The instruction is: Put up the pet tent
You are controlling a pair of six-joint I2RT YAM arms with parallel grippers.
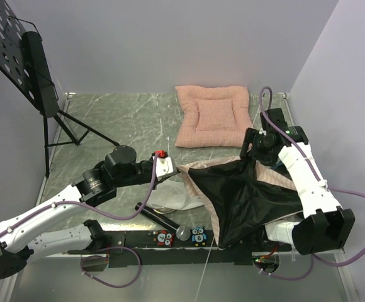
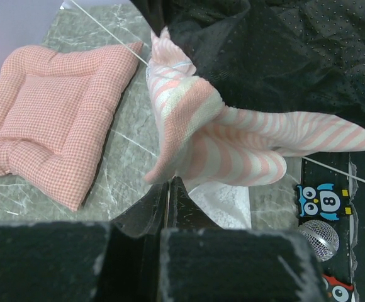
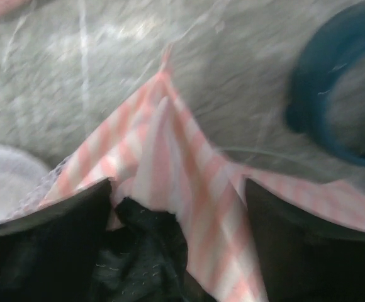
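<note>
The pet tent lies crumpled at centre right, its black floor facing up and pink-striped fabric showing at the edges. My left gripper is shut on the tent's left corner. In the left wrist view the jaws are closed, with bunched striped fabric rising from the tips. My right gripper is at the tent's far right corner. In the right wrist view its fingers stand wide apart, with striped fabric and black floor between them. A thin white pole crosses under the fabric.
The pink-checked quilted cushion lies at the back, also in the left wrist view. A black music stand stands at the back left. A blue bowl sits beside the right gripper. Owl stickers mark the front black bar.
</note>
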